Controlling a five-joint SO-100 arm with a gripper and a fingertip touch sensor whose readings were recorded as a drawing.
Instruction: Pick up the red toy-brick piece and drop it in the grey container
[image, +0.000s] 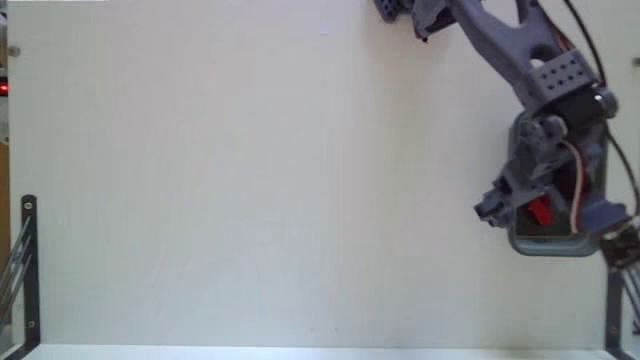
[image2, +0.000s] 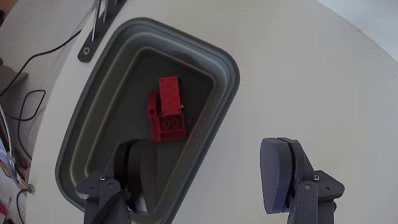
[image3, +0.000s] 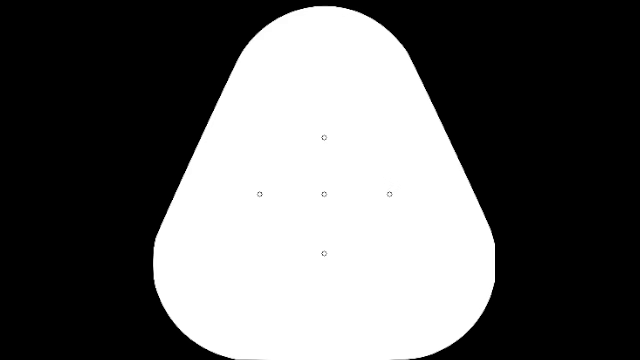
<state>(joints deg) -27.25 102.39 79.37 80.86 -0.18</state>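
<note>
Looking through the wrist view, you can see the red toy-brick piece (image2: 165, 112) lying flat on the floor of the grey container (image2: 225, 68), studs up, clear of the walls. Your claw (image2: 208, 180) hangs above it with its jaws spread wide and nothing between them; one finger (image2: 134, 171) sits over the inside of the container and the other (image2: 281, 174) over the white bench (image2: 311, 74) just outside the rim. That straddle suggests the piece was let go from above, so it fell inside rather than being set down.

From the fixed view the arm (image: 520, 50) reaches to the right edge of the bench, and the container (image: 545, 247) is mostly hidden beneath the wrist, with a sliver of red (image: 538, 210) showing through. By my reading the drop is done; you only need to lift away without catching the rim.
</note>
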